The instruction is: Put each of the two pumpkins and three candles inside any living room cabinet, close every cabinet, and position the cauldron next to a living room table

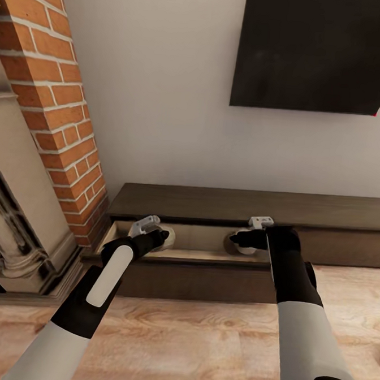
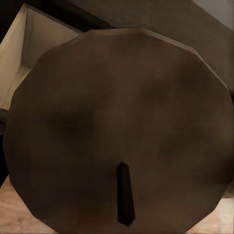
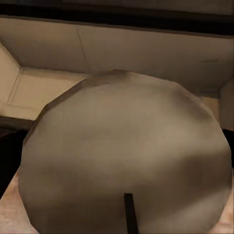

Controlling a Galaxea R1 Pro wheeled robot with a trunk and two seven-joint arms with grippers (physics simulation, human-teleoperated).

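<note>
The cabinet (image 1: 212, 203) is a long, low dark-brown console against the wall. One drawer (image 1: 197, 253) is pulled out, showing its tan inside (image 3: 122, 48). My left gripper (image 1: 162, 237) hangs over the drawer's left end, shut on a pale candle (image 1: 169, 237). That candle's round top and dark wick (image 2: 124, 200) sit close to the left wrist camera. My right gripper (image 1: 240, 239) is over the drawer's right part, shut on a second candle (image 1: 246, 249), seen end-on with its wick (image 3: 129, 214). The pumpkins, the cauldron and the table are out of view.
A red brick chimney column (image 1: 54, 101) and a stone fireplace surround (image 1: 13, 211) stand just left of the cabinet. A black TV panel (image 1: 318, 51) hangs on the wall above it. Light wooden floor (image 1: 202, 338) lies in front of the drawer.
</note>
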